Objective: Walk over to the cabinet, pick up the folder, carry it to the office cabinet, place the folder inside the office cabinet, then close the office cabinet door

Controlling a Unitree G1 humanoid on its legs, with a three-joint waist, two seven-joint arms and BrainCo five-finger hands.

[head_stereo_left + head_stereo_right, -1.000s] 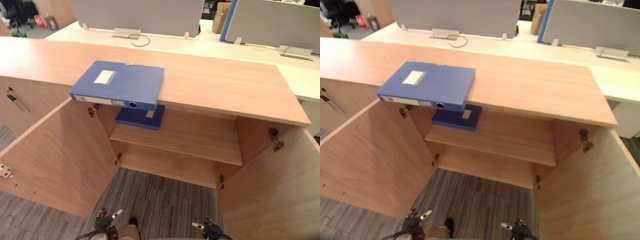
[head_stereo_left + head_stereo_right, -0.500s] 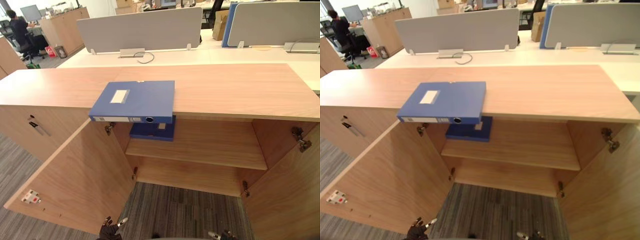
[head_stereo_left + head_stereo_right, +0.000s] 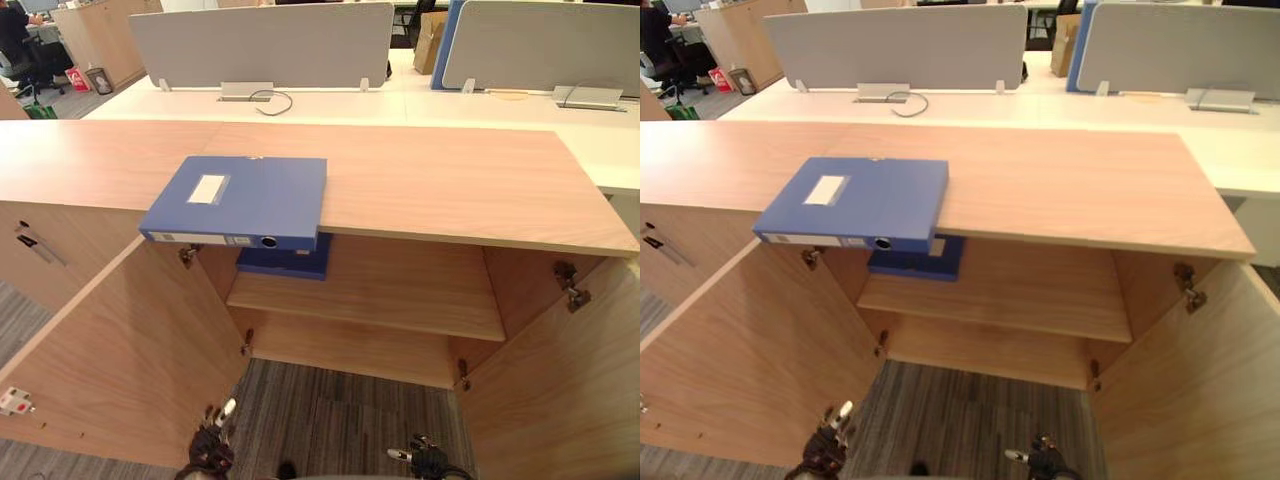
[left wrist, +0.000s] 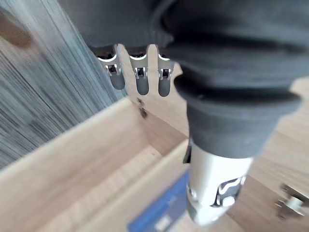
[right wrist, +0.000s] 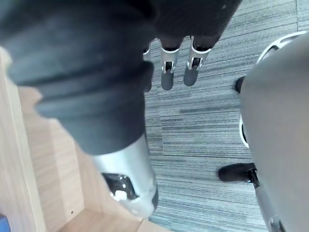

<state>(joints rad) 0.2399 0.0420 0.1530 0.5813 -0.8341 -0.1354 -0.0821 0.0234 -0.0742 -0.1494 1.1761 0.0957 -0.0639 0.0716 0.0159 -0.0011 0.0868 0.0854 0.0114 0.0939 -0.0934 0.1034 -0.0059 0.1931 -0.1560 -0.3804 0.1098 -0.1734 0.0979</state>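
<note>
folder (image 3: 240, 200) flat on cabinet top (image 3: 450, 180), spine overhanging the front edge, well above and ahead of left hand (image 3: 212, 445). right hand (image 3: 425, 462) low too. both hang with fingers straight, holding nothing. best: raise both hands, take the overhang from either side. since half a second ago the view shifted; folder unmoved.
</note>
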